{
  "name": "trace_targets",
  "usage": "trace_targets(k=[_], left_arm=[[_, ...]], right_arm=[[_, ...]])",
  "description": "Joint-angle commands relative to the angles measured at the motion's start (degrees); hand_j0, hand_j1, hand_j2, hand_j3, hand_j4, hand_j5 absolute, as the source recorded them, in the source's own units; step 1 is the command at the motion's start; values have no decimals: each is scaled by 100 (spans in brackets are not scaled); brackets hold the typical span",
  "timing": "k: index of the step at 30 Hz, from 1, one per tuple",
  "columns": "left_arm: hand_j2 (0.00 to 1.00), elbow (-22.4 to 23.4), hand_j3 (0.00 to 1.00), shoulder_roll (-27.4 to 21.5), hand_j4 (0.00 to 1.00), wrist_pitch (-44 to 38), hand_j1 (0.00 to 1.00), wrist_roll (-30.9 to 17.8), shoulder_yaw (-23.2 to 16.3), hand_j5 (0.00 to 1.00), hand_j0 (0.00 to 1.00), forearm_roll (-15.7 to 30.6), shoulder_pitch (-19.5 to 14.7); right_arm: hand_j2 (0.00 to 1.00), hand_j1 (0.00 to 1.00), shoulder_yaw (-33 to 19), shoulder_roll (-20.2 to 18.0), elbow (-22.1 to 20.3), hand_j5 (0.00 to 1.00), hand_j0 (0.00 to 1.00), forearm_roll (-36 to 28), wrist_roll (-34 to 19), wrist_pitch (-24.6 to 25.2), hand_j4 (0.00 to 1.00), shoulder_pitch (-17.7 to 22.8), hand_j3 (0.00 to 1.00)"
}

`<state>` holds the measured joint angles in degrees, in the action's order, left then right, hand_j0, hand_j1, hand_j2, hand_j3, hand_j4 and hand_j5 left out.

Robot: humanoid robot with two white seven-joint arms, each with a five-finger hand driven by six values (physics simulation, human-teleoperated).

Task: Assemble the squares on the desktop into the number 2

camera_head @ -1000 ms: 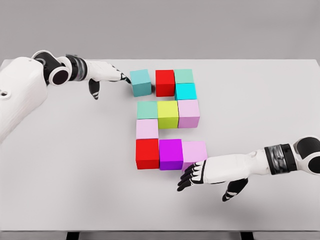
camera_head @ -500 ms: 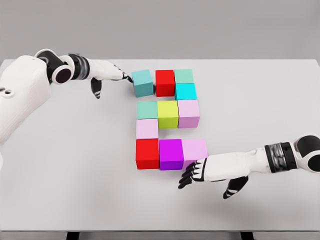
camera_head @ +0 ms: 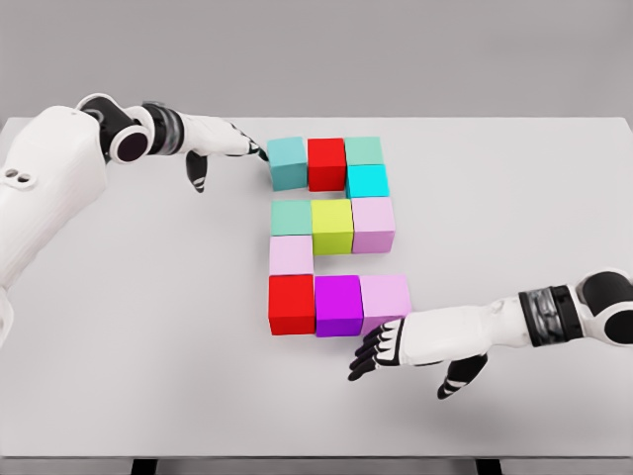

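Observation:
Coloured cubes lie on the white table (camera_head: 514,208) in a blocky 2. Top row: teal cube (camera_head: 288,162), red cube (camera_head: 326,163), green cube (camera_head: 364,151); a cyan cube (camera_head: 367,181) below. Middle row: mint cube (camera_head: 292,218), yellow-green cube (camera_head: 332,226), pale pink cube (camera_head: 373,224). A light pink cube (camera_head: 291,255) joins the bottom row: red cube (camera_head: 292,304), purple cube (camera_head: 338,305), pink cube (camera_head: 385,299). My left hand (camera_head: 240,147) is open, fingertips against the teal cube's left side. My right hand (camera_head: 381,346) is open, flat by the pink cube's front corner.
My left hand has pushed the teal cube to the right until it meets the top red cube. The right hand has stayed near the pink cube, shifting only slightly.

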<state>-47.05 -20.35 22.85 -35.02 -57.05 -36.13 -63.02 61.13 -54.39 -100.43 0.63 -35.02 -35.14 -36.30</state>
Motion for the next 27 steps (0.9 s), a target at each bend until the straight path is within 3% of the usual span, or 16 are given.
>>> trace_targets(k=[1,16,19,23,27], left_arm=[[100,12,100,14,100,-9,100,2,10,100,100,10,0],[100,3,100,-30,100,0,100,2,89,100,100,10,-9],[100,12,100,-30,100,-9,100,2,203,100,100,10,-9],[100,-14,100,-56,100,97,100,2,792,100,100,53,0],[100,-6,100,-56,100,106,100,2,854,100,100,36,35]], right_arm=[[100,100,4,-10,-12,100,100,-37,2,14,100,0,100],[100,100,215,-89,-38,100,100,-19,2,14,100,26,100],[100,100,197,-291,-29,100,100,-19,2,14,100,18,100],[100,100,22,-686,-20,100,100,-10,2,14,100,18,100],[100,100,-549,-1548,-12,100,100,-37,2,14,100,97,100]])
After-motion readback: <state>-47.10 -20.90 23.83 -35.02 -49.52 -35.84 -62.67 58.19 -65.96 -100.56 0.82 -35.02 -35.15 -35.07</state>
